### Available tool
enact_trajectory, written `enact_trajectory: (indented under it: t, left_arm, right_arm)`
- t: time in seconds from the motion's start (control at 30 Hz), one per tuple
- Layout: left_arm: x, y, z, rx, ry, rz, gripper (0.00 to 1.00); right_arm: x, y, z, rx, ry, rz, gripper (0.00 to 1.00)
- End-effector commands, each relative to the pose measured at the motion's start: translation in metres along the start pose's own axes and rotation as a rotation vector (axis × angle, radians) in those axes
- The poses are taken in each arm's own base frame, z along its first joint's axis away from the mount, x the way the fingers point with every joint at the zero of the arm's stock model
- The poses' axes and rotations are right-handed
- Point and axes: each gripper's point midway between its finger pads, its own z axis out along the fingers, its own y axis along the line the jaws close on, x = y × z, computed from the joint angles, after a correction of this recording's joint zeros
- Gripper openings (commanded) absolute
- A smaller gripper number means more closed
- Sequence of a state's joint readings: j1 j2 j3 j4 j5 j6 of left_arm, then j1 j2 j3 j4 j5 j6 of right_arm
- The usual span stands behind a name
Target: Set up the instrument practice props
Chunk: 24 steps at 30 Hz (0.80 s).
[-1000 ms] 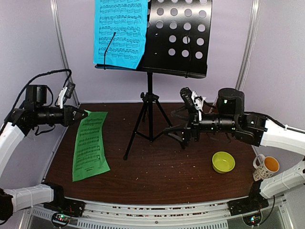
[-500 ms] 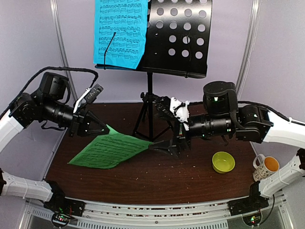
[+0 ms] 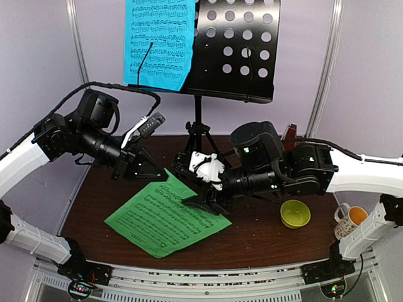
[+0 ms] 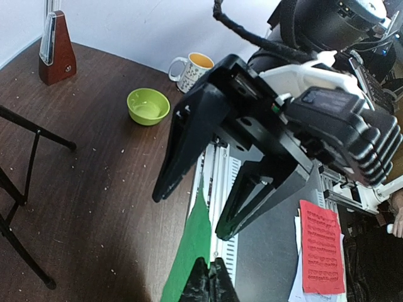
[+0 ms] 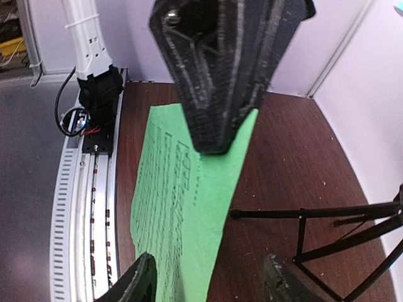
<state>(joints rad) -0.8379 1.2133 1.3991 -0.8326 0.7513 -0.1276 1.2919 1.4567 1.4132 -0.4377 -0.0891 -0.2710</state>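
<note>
Top external shows the green sheet (image 3: pixel 165 217) no longer hanging along the table's left edge. It has been swung up and across, and now slopes over the middle toward the near edge. The left gripper (image 3: pixel 158 172) holds its far corner, fingers pressed together on the paper. The right gripper (image 4: pixel 192 214) has come in just beside that corner, fingers spread, gripping nothing. I'd guess a handover is coming, to get it onto the music stand (image 3: pixel 236 50) beside the blue sheet (image 3: pixel 157 44).
</note>
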Motion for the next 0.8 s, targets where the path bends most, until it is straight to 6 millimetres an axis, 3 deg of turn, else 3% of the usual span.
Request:
enact_trajectory:
  t: [0.0,0.23,0.27,0.33,0.4,0.5,0.57,0.63,0.77]
  left_arm:
    - [-0.026,-0.007,-0.002,0.017,-0.075,0.055,0.0]
    - [-0.032,0.001,-0.001,-0.026,-0.112,0.058,0.0]
    - [-0.033,0.001,-0.001,-0.026,-0.126,0.061,0.0]
    - [-0.037,0.001,-0.002,-0.034,-0.153,0.065,0.0]
    - [-0.041,0.003,-0.007,-0.064,-0.186,0.072,0.04]
    - [-0.049,0.008,-0.02,-0.145,-0.275,0.085,0.28]
    - [-0.056,0.01,-0.034,-0.201,-0.367,0.1,0.54]
    - [-0.057,0.012,-0.05,-0.266,-0.451,0.102,0.71]
    - [-0.054,0.026,-0.082,-0.418,-0.605,0.07,0.86]
  right_arm:
    - [-0.013,-0.009,-0.003,0.052,-0.037,0.063,0.53]
    - [-0.017,0.003,0.008,-0.019,-0.083,0.16,0.27]
    - [-0.017,0.004,0.009,-0.02,-0.087,0.167,0.21]
    - [-0.019,0.001,0.009,-0.007,-0.097,0.182,0.0]
    - [-0.022,-0.004,0.004,0.016,-0.117,0.189,0.0]
    - [-0.03,-0.017,-0.013,0.059,-0.185,0.207,0.0]
    - [-0.036,-0.027,-0.03,0.078,-0.259,0.242,0.0]
    - [-0.04,-0.039,-0.049,0.092,-0.341,0.301,0.0]
    - [-0.042,-0.056,-0.085,0.105,-0.494,0.381,0.0]
